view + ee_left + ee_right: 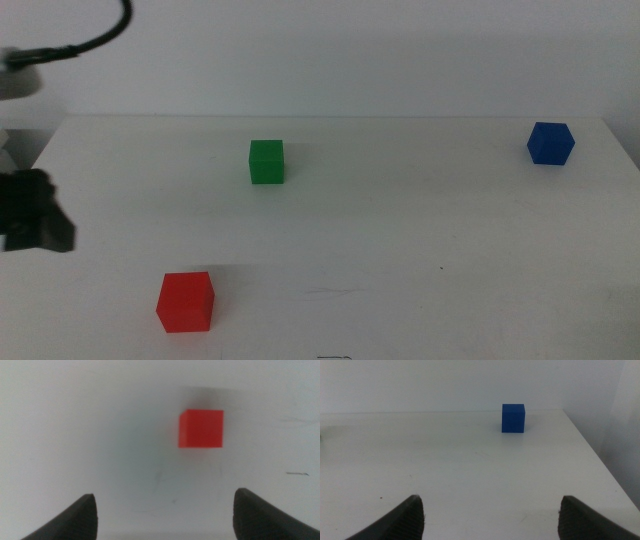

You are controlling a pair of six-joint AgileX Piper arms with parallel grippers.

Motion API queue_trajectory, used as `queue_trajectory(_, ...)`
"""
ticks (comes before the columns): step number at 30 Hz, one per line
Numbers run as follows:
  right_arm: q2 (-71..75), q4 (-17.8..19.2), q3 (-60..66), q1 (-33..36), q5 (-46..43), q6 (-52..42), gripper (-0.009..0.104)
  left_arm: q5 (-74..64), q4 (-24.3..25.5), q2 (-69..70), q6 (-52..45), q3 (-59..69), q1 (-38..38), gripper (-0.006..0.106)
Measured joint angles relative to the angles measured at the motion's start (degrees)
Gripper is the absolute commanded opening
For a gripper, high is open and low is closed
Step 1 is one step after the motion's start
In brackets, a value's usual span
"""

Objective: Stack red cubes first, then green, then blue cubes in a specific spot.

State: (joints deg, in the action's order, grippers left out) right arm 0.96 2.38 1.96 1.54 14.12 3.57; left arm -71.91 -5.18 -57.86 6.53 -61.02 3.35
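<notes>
The red cube (185,301) sits on the white table near the front left. It also shows in the left wrist view as the red cube (201,428), ahead of my left gripper (165,502), which is open with nothing between its jaws. In the middle view the left gripper (36,214) hangs at the left edge, apart from the cube. The green cube (266,162) stands mid-table towards the back. Far back on the right is the blue cube (550,143). The right wrist view shows the blue cube (513,418) well ahead of my open, empty right gripper (492,505).
The white table (400,240) ends at a back edge below the wall, and its right edge (592,455) runs close past the blue cube. A black cable (95,38) and part of the left arm show at the top left.
</notes>
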Motion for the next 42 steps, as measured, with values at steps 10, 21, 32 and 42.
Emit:
queue_trajectory(10,0.0,0.0,0.0,0.0,0.0,0.0,0.094,2.9,2.3,-9.9,10.6,-0.5,12.2,0.091)
queue_trajectory(21,0.0,0.0,0.0,0.0,0.0,0.0,0.094,4.9,8.4,-20.9,19.5,-5.0,20.9,0.091)
queue_trajectory(32,0.0,0.0,0.0,0.0,0.0,0.0,0.094,8.2,8.7,-28.9,19.7,-5.1,20.9,0.091)
queue_trajectory(42,0.0,0.0,0.0,0.0,0.0,0.0,0.094,9.0,8.1,-35.0,19.8,-5.1,19.4,0.091)
